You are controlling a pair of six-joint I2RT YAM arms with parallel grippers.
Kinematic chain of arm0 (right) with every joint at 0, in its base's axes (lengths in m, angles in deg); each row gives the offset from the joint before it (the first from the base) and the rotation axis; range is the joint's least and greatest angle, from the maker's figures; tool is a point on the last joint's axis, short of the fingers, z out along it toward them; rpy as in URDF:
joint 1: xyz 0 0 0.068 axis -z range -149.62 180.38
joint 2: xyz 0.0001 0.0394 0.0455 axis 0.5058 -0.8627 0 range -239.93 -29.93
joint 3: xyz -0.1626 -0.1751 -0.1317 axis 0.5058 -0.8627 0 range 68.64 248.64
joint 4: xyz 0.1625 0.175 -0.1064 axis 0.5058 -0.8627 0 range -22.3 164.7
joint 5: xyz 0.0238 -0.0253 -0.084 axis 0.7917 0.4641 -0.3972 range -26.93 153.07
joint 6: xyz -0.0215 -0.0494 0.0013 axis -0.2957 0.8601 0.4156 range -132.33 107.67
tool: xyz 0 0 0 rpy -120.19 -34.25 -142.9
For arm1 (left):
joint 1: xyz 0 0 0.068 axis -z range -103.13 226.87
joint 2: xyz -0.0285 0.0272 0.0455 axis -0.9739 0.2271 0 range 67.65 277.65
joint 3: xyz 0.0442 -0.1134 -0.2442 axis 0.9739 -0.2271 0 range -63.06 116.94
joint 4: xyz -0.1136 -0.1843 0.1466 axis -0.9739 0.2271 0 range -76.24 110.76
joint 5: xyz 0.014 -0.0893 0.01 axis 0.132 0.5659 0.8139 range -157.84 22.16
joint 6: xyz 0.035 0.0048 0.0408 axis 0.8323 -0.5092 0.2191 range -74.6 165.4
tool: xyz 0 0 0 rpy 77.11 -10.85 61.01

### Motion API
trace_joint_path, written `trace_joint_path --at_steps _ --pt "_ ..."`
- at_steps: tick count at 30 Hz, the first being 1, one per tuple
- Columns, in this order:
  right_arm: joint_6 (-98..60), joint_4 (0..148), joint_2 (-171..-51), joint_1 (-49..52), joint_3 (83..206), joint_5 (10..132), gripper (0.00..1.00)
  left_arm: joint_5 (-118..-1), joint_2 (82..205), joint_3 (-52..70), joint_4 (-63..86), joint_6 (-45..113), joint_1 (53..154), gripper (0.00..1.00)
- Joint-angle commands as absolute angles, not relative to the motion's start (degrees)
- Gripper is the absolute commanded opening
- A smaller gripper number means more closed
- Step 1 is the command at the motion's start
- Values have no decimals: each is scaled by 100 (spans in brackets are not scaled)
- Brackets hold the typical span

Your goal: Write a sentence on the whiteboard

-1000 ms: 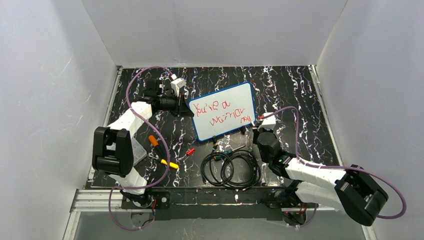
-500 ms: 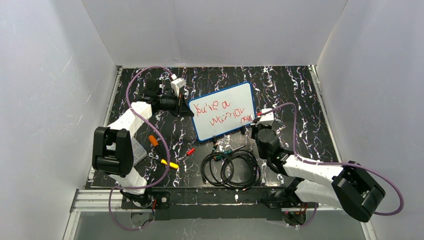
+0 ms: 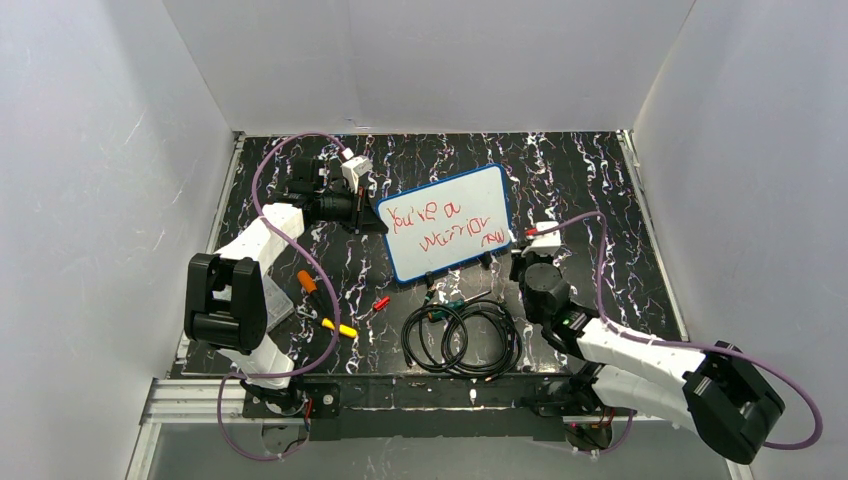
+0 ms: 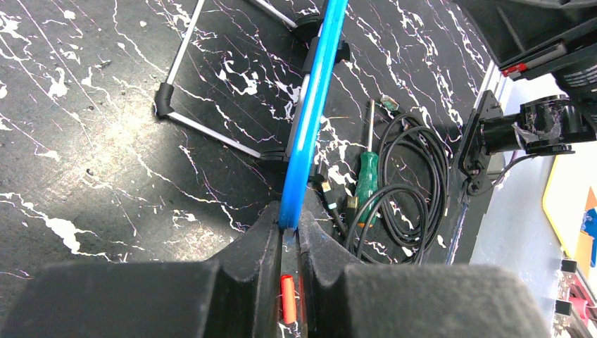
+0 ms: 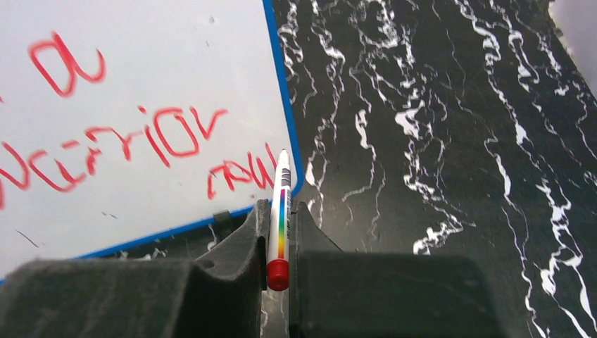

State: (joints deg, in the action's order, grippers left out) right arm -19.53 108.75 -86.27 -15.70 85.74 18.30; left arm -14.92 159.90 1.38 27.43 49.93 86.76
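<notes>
Whiteboard (image 3: 485, 190) stands propped mid-frame in the top view, left edge pinched in your left gripper (image 4: 287, 218), red sentence (image 3: 425, 213) across it; your right gripper (image 5: 280, 211), clamped on the marker (image 5: 282, 184), sits at its lower-right corner, tip pointing left, board face lying upper left.

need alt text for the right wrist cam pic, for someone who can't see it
The right gripper holds a white, rainbow-striped marker between shut jaws, its tip pointing at a corner of the blue-framed whiteboard. Red handwriting there reads roughly "a warrior", with a smaller scrawl beside the tip; black marbled table fills the right.
</notes>
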Motion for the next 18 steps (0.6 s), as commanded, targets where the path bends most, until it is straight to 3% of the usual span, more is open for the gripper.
trace_joint_path --at_steps 1,18 --pt "-2206 10709 -8671 -1532 8469 1648 1 -1414 15814 239 2809 5067 8698 0" --pt "-2139 11214 -9172 -1394 8486 1957 1 -1414 15814 233 2816 5072 8698 0"
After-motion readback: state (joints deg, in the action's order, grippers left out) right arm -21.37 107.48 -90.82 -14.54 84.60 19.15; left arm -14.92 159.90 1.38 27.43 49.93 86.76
